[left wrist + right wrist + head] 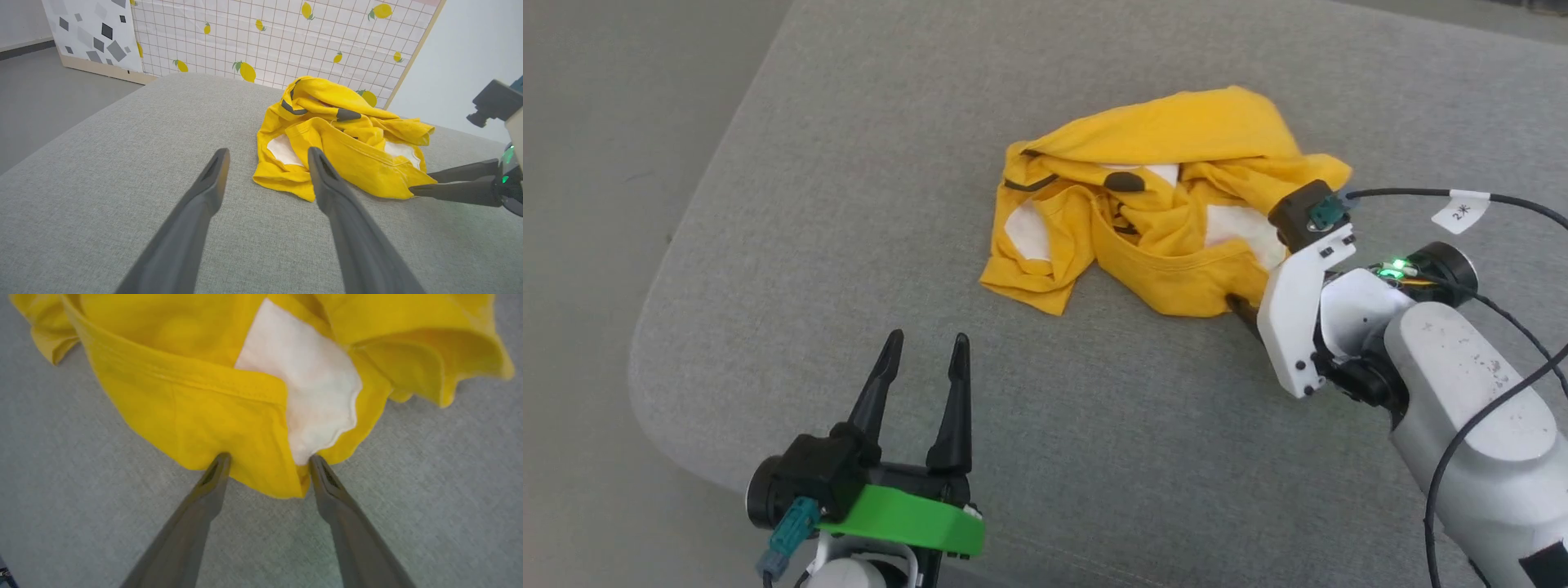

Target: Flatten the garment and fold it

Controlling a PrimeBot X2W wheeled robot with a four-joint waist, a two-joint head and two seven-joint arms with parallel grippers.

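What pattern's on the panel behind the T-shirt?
The panel has yellow lemons on a white grid; left wrist view.

Yellow T-shirt (1168, 204) w/ white patches, black marks; crumpled in heap on grey cushion (849, 204).

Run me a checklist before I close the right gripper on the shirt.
1. Right gripper open: ok, fingers spread.
2. Shirt edge between its fingers: ok, a fold of hem lies between the tips.
3. How many layers it would pinch: cannot tell.
4. Left gripper open and apart from the shirt: ok.
5. Shirt flat: not ok, it lies in a crumpled heap on the cushion.
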